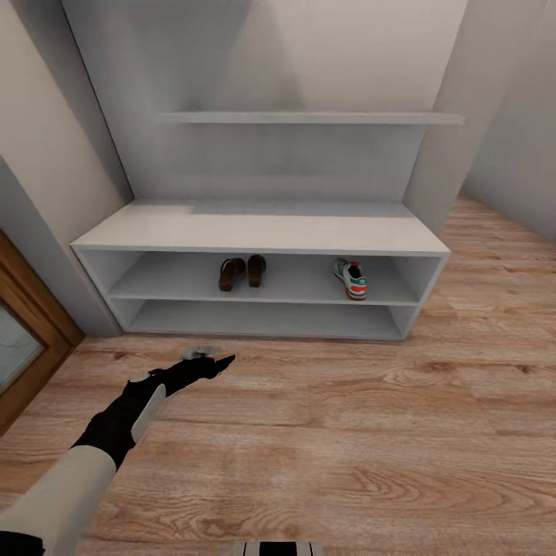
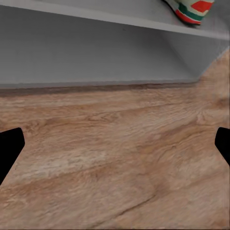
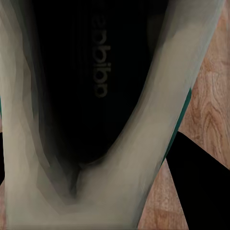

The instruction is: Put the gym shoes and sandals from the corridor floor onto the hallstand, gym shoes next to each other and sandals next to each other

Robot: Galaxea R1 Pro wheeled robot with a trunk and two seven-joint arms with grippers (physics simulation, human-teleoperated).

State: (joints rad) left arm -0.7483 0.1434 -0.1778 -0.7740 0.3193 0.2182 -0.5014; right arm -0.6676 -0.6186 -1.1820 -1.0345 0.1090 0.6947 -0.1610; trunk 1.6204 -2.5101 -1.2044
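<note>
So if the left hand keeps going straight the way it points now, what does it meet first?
Probably the hallstand: the left hand points low over the corridor floor toward its bottom compartment. Depth is unclear.

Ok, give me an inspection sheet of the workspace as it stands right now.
Surface: wood-plank corridor floor; no shoes seen on the part in the head view.
Job's things: two sandals side by side on the hallstand upper open shelf; one gym shoe on the same shelf, apart from them. Second gym shoe very close before the right wrist camera, over the floor.
Clutter: nothing seen.
Grippers: left gripper low over the floor, open and empty; right gripper, state unclear.
Cables: nothing seen.
Surroundings: pale walls, wooden door frame.
</note>
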